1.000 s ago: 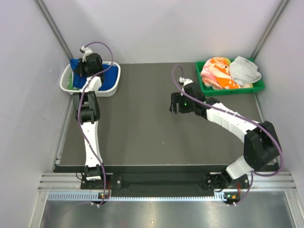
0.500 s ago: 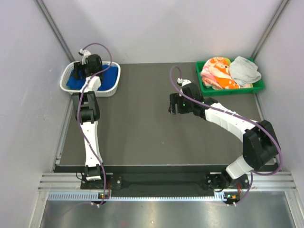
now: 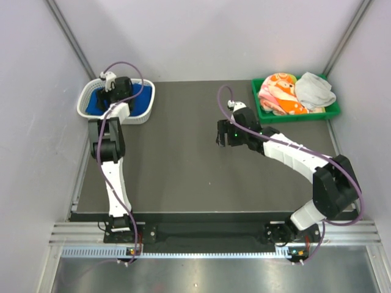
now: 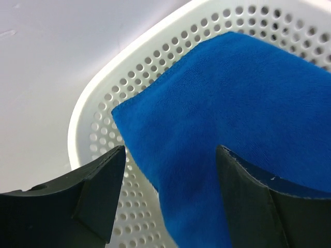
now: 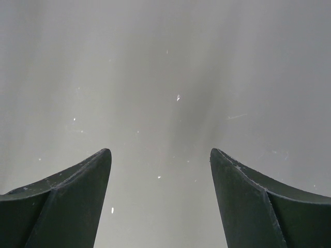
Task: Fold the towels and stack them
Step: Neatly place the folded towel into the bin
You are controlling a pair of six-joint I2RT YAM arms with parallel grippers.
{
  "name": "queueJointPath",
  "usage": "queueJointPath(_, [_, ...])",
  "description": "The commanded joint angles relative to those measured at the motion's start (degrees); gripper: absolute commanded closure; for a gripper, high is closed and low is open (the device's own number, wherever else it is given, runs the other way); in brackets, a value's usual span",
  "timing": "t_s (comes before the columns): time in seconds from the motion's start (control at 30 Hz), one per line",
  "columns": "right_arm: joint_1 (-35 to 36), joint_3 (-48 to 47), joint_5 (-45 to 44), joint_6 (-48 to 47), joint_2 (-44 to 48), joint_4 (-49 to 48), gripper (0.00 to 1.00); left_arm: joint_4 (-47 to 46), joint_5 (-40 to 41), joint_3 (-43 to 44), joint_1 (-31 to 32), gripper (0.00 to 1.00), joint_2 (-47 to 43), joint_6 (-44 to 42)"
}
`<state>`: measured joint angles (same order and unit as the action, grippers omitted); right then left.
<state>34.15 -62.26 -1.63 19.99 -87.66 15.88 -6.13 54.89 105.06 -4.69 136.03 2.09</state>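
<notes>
One blue towel (image 4: 248, 103), one printed towel (image 3: 276, 93), one grey towel (image 3: 314, 90), one basket (image 4: 134, 62), one tray (image 3: 299, 116).

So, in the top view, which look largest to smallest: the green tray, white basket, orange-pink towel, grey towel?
1. green tray and white basket: they look alike, so no ranking between them.
2. orange-pink towel.
3. grey towel, only slightly smaller.

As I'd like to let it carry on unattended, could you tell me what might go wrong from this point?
1. The blue towel lies close under the open left jaws, with one corner up the white basket wall. Lifting away could snag and unfold it.
2. In the green tray, the grey towel is bunched against the orange-pink towel, so grabbing one may drag the other out.
</notes>
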Motion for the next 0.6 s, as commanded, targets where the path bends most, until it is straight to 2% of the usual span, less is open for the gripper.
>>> queueJointPath(0.0, [1.18,1.08,-1.88,-0.48,3.45,-3.75,0.23,-3.71,-3.39,-5.01,1.43,0.25,-9.71,7.92])
queueJointPath(0.17, [1.09,2.76,-3.64,-0.91,5.39,-7.17,0.20,-4.86,-6.55,-13.45,4.51,0.25,-16.04,13.46])
queueJointPath(0.3, [1.09,4.42,-5.48,-1.09,7.23,-9.63,0.16,-4.68,-8.40,-19.86,9.60,0.25,-22.71,17.76])
queueJointPath(0.37, [0.92,5.30,-6.80,-1.00,8.46,-10.86,0.14,-4.16,-8.66,-22.95,13.29,0.25,-25.10,19.35])
queueJointPath(0.4, [0.74,6.44,-7.07,-0.92,9.86,-11.13,0.09,-3.28,-8.84,-26.01,14.69,0.26,-27.54,20.92])
queueJointPath(0.43, [0.65,7.06,-7.25,-0.65,10.66,-11.57,0.01,-2.75,-8.66,-27.69,17.67,0.26,-28.87,21.64])
queueJointPath(0.5, [0.13,8.81,-7.95,0.14,13.02,-12.27,0.00,0.75,-12.51,-31.47,20.93,0.27,-32.99,23.57])
queueJointPath(0.57, [-0.22,9.87,-8.47,1.01,14.70,-12.36,0.00,2.78,-12.35,-33.94,27.17,0.27,-35.64,25.32])
